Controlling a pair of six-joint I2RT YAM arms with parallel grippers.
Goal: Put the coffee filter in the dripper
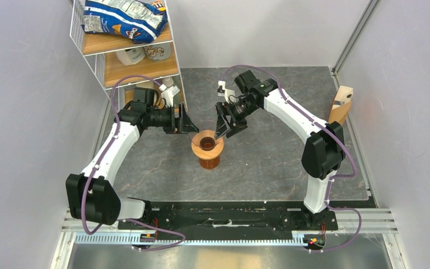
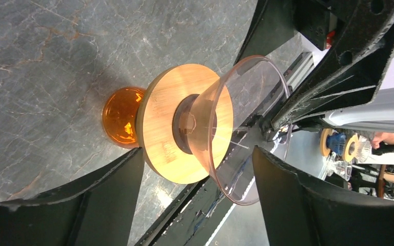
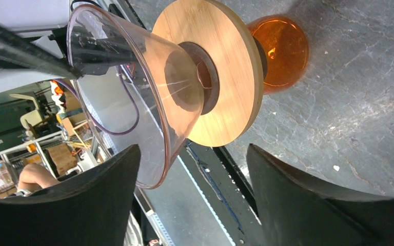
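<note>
The dripper [image 1: 207, 141], a light-wood ring with a clear cone in its dark centre hole, sits on an amber glass vessel [image 1: 208, 161] mid-table. It also shows in the left wrist view [image 2: 184, 130] and the right wrist view [image 3: 220, 66]. The cone looks empty. My left gripper [image 1: 187, 120] [image 2: 198, 151] is open just left of the dripper. My right gripper [image 1: 224, 126] [image 3: 192, 148] is open just right of it. Both are empty. A tan-brown coffee filter [image 1: 337, 115] stands in a pale wooden stand [image 1: 345, 94] at the table's right edge, far from both grippers.
A white wire shelf [image 1: 98, 64] stands at the back left, with a chip bag [image 1: 126, 17] on top and bottles below, close behind my left arm. Grey walls close in both sides. The black base rail [image 1: 224, 216] runs along the near edge.
</note>
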